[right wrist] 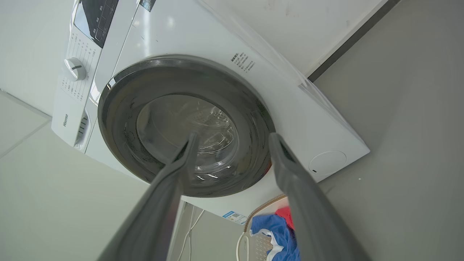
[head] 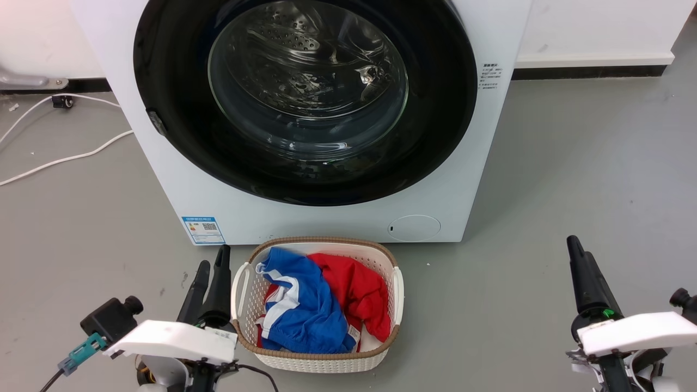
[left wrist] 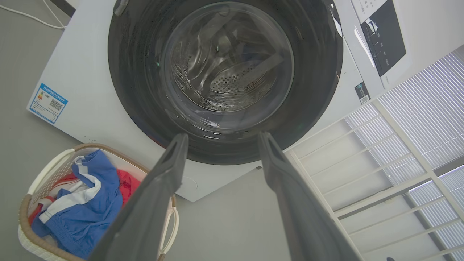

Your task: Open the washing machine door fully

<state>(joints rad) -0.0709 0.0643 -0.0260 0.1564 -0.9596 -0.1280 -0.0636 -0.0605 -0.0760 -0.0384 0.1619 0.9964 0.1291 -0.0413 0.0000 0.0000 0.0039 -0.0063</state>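
Head view shows the door point(head: 305, 98) shut flat on the white washer point(head: 179, 179), with a basket point(head: 318, 240) of red and blue clothes on the floor in front. The left tool point(head: 213, 260) is low beside the basket. The right tool point(head: 576, 249) is far off on the other side, and both are spread wide, holding nothing.

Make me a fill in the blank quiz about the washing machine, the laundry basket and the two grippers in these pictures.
1. The washing machine door is ____, flush with the white machine.
2. The basket in front of it holds a blue garment and a ____ one.
3. The left gripper and the right gripper are both ____ and touch nothing.
4. In the head view, the small round flap sits at the machine's lower ____.
Missing words: closed; red; open; right.
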